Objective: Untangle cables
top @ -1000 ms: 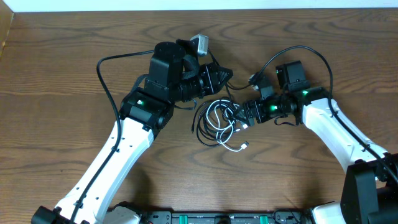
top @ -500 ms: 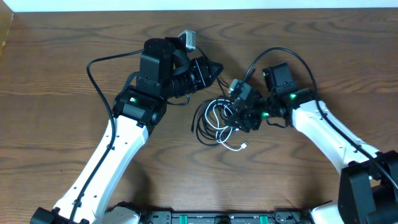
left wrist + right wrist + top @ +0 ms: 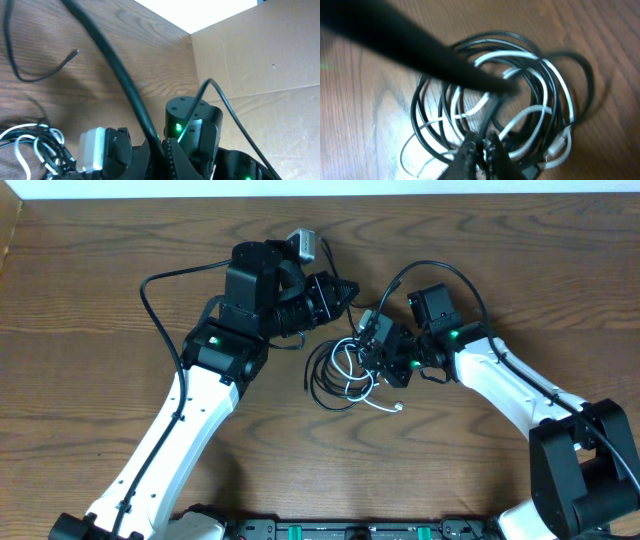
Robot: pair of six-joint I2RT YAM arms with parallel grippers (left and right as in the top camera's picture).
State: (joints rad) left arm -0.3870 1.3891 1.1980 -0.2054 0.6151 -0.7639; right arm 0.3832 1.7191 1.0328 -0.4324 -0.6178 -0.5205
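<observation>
The cables (image 3: 338, 376) lie as one tangle of black loops and a short white cord (image 3: 386, 402) on the wooden table between the two arms. My right gripper (image 3: 372, 360) is down on the tangle's right side. In the right wrist view its fingertips (image 3: 481, 145) are shut on a black strand (image 3: 490, 115), with white loops (image 3: 530, 75) around it. My left gripper (image 3: 348, 288) hovers above and behind the tangle. Its jaws (image 3: 162, 150) are shut on a black cable (image 3: 125, 90) that runs away up and left. The tangle (image 3: 35, 145) shows at the lower left of that view.
Thick black arm wires (image 3: 440, 268) arc over the table beside the left arm (image 3: 150, 290) and over the right arm. A cardboard wall (image 3: 250, 60) stands beyond the table. A thin black cord end (image 3: 74, 52) lies loose on the wood.
My right arm has slid left onto the tangle and its jaws have closed from open onto a black strand. The left arm shifted slightly left early on, then held still, staying shut.
</observation>
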